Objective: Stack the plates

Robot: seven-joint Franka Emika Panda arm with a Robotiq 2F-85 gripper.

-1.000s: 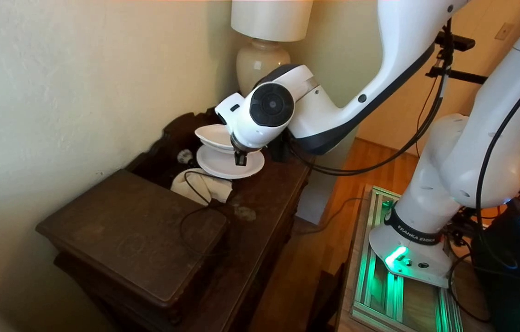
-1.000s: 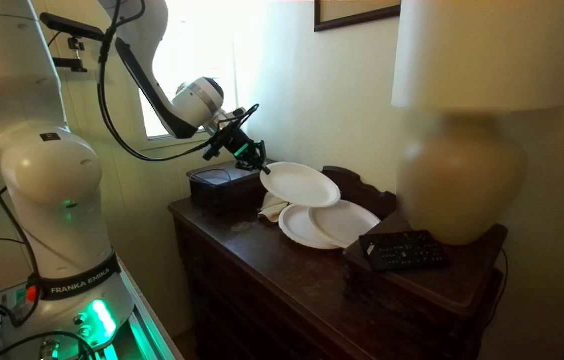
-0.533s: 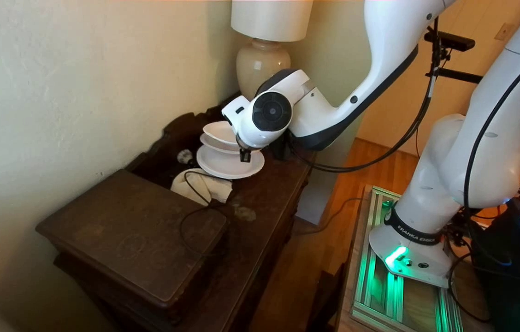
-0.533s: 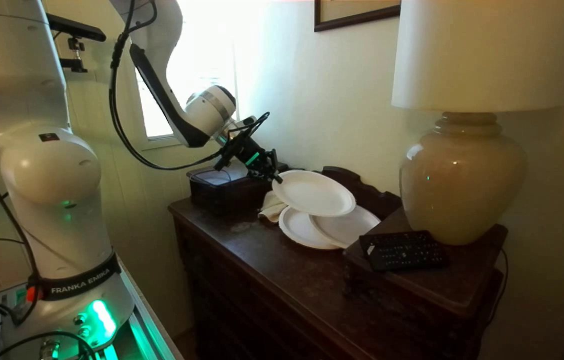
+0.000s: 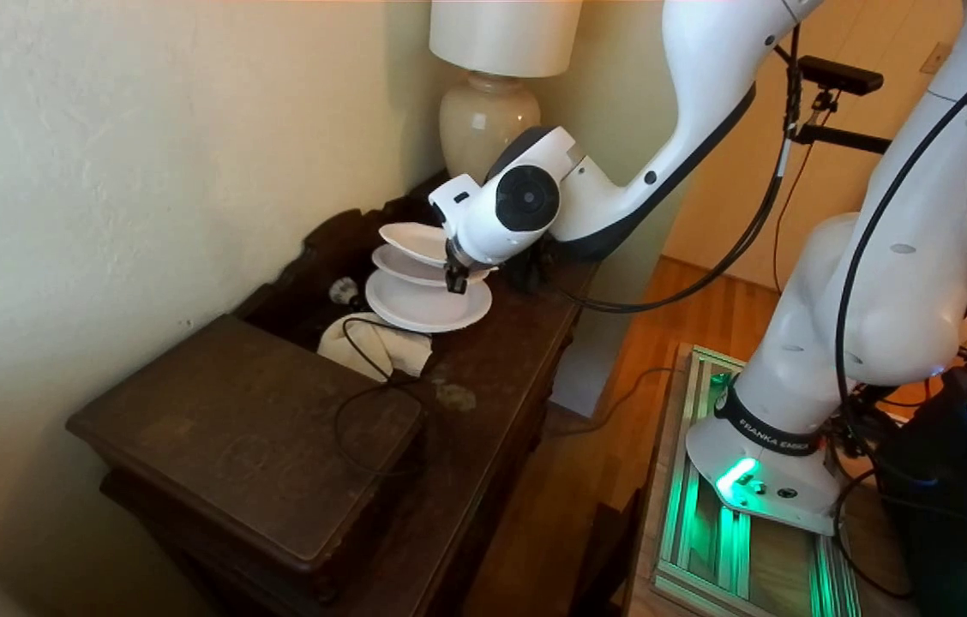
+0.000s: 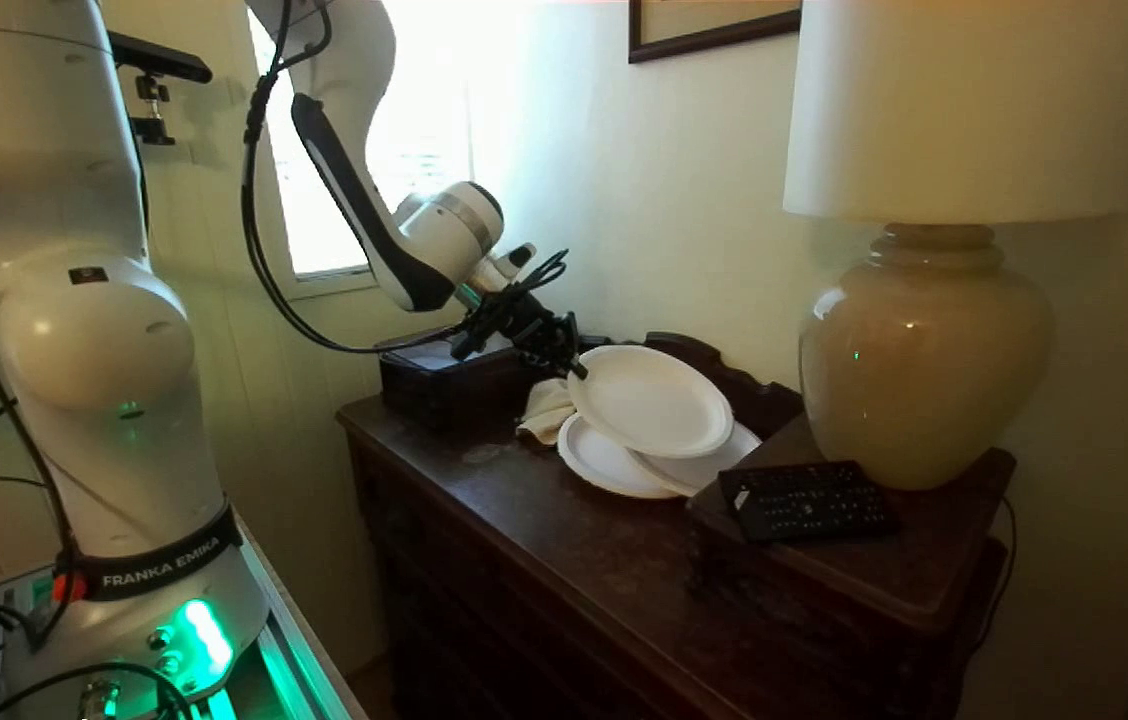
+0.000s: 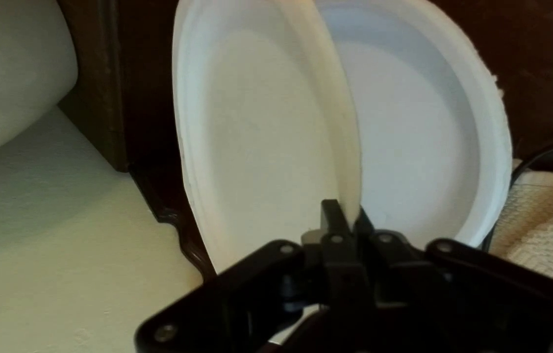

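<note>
In my wrist view the top plate [image 7: 266,137] runs out of frame ahead of the gripper [image 7: 348,215] and hides part of a lower plate [image 7: 418,142] to the right of the fingertips; which of the two lower ones that is, I can't tell. In an exterior view the arm [image 5: 595,210] covers one end of the top plate, and the fingertips show only as a small dark shape against the white. Both exterior views give me the bottom plate [image 6: 604,465] lying on the dresser [image 6: 574,570] below the gripper, with the middle plate [image 6: 699,468] lapped over it off-centre, farther out from the fingertips; whether the top plate touches that one, I can't make out. The lamp [image 6: 924,340], well apart from the gripper, loses the top of its shade in both exterior views (the wrist view gets just a curve of its base), and in the wrist view the cloth [image 7: 551,220], right of the fingertips, is cut by the frame edge. As for the gripper, I have its fingers nearly together, one on each side of the top plate's rim, pinching it, and that plate is held tilted, reaching out ahead of them above the other two.
</note>
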